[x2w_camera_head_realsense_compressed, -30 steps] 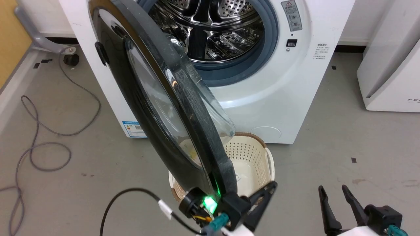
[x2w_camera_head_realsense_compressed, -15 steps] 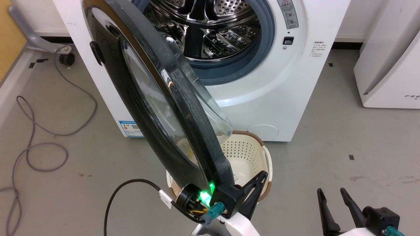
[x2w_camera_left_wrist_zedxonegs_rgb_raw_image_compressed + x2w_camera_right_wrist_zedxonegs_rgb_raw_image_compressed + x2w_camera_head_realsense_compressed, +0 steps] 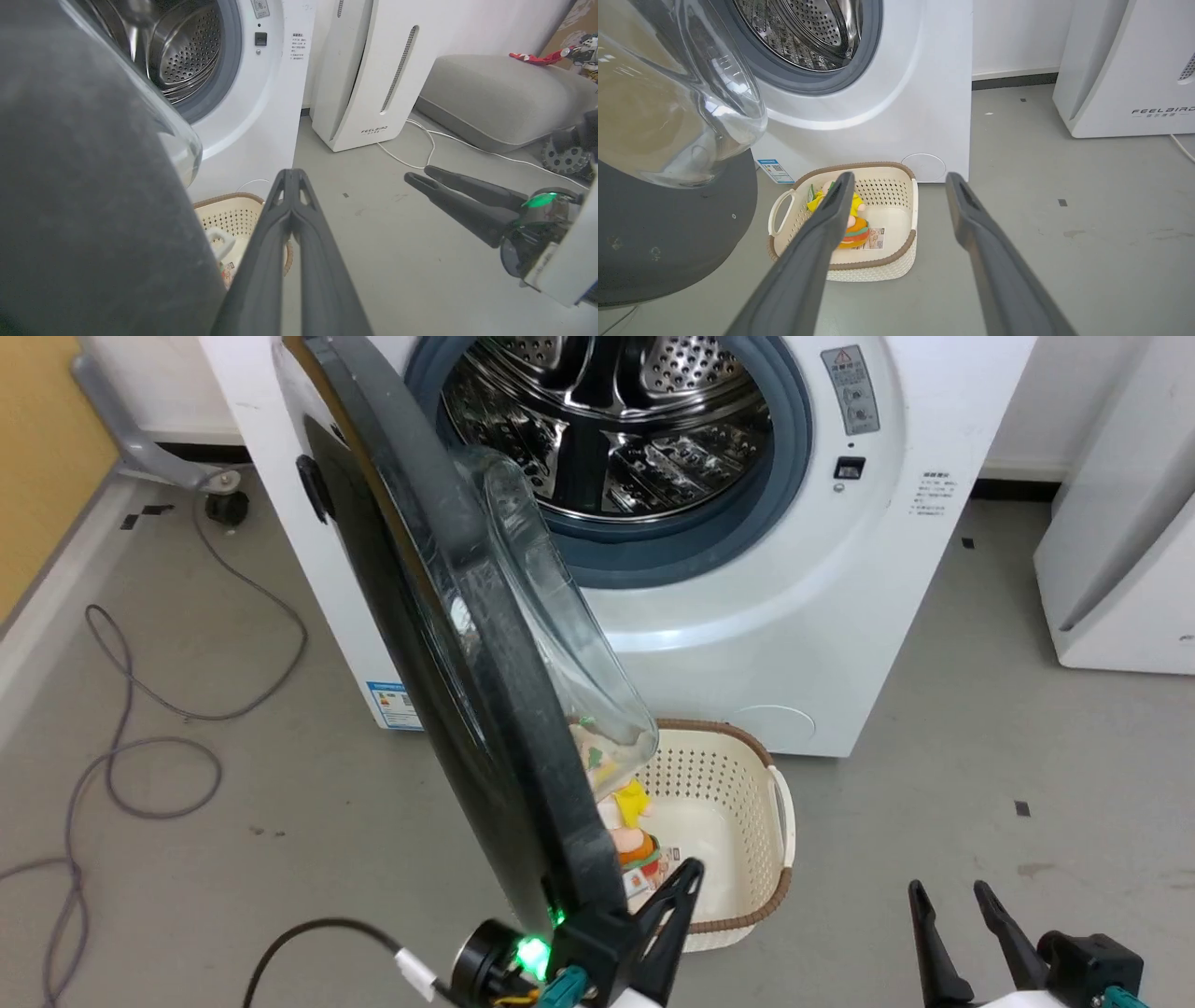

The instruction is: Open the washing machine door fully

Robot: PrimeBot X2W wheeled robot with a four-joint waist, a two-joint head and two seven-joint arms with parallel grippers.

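— Washing machine door: how does it look?
— Large and round. It has a wide glossy black rim, a matte dark inner face and a clear glass bowl bulging from its centre. The head view sees it nearly edge-on.
— Where is it?
— It is swung out from the washing machine and attached at the left of the opening, standing roughly square to the white front. The steel drum and its grey gasket are uncovered. The door's free edge hangs above the floor, next to a cream basket.
— And relative to the fingers?
— The left fingers sit at the door's free edge, on the inner-face side. They are pressed together with nothing between them. In the left wrist view the door lies just to the left of those fingers. Whether they touch it I cannot tell.
— The other pair?
— The right fingers are well apart from the door, off to its right. They are spread and hold nothing. In the right wrist view they point toward the basket.
— Counts?
— One door, one washing machine and one basket with a few soft toys in it. One white appliance stands at the right. One grey cable lies on the floor at the left. Two pairs of fingers.
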